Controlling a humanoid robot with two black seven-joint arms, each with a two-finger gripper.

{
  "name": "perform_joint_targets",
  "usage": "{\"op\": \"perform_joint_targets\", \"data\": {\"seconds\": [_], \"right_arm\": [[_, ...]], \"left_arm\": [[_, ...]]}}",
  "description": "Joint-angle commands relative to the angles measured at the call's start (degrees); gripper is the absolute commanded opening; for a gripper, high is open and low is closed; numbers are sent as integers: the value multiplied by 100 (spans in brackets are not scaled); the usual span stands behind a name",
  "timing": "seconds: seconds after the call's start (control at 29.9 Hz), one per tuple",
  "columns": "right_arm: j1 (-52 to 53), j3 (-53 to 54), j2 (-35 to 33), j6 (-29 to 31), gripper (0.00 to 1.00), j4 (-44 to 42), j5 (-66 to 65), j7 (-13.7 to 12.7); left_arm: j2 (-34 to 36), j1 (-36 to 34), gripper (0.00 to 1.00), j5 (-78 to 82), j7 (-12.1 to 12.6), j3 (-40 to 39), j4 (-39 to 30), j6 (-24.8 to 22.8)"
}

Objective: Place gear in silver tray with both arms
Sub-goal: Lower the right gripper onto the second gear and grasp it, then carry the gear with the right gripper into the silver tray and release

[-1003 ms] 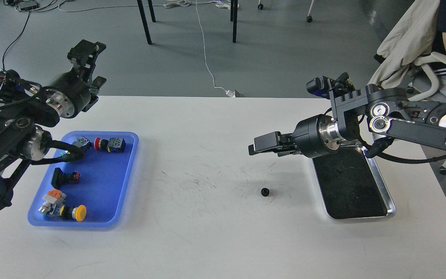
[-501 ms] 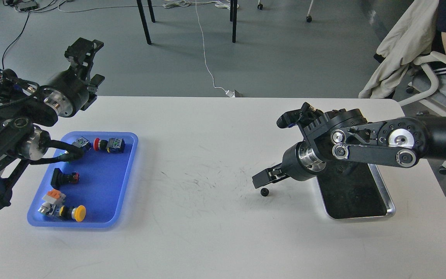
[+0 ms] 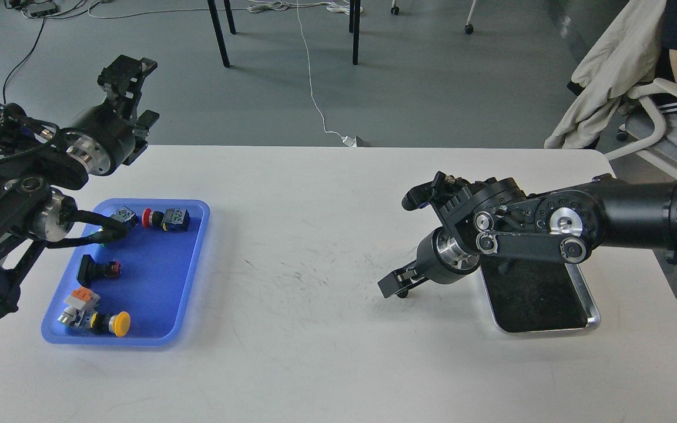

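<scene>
The small black gear lies on the white table, left of the silver tray, and is mostly hidden under my right gripper's fingers. My right gripper is tilted down to the table at the gear, its jaws wide open around it; I cannot tell whether they touch it. The right arm reaches in over the tray's far end. The tray's dark bottom holds nothing that I can see. My left gripper is open and empty, raised beyond the table's back left edge.
A blue plastic tray at the left holds several push buttons and switches. The left arm's cable hangs over its far left corner. A chair with a beige jacket and a seated person stand at the back right.
My right gripper has come down and tilted from above the white table behind the gear onto the gear. The gear has not moved. The left arm has barely shifted.
</scene>
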Motion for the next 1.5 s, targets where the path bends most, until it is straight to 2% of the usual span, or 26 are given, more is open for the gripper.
{"op": "perform_joint_targets", "data": {"seconds": [0.0, 0.3, 0.4, 0.53, 0.64, 0.77, 0.84, 0.9, 1.04, 1.14, 1.27, 1.47], "right_arm": [[-38, -72, 117, 1, 84, -79, 0, 0], [-126, -169, 372, 1, 82, -299, 0, 0], [-126, -169, 433, 1, 76, -325, 0, 0], [-126, -178, 460, 1, 61, -360, -9, 0], [-117, -239, 477, 1, 46, -387, -26, 9], [-108, -328, 495, 1, 35, -396, -44, 18], [-108, -328, 478, 1, 14, -396, -61, 44], [-108, -328, 469, 1, 2, -396, -61, 62], [-12, -249, 407, 1, 1, -378, -18, 62], [277, -56, 66, 1, 1, -299, 44, 70], [585, 506, -724, 1, 1, 96, 62, 88], [753, 1288, -2622, 1, 2, 685, 53, 114]], "left_arm": [[-18, -9, 98, 3, 1, -11, 1, 0], [0, -9, 98, -6, -8, -28, 1, 0], [0, -9, 98, 3, -8, -37, 1, 0], [0, -18, 98, 3, -8, -37, 9, 9], [0, -9, 98, 3, -8, -37, 9, 0], [0, -18, 98, -6, -52, -37, 9, 9], [9, -9, 98, 3, -52, -37, 9, 0], [9, -9, 97, 3, -52, -37, 9, 0], [17, -26, 98, 3, -52, -37, 9, 0], [17, -44, 98, -6, -52, -37, 9, 0], [18, -79, 97, 3, -52, -28, 9, 0], [17, -106, 98, 3, -43, -28, 9, 0]]}}
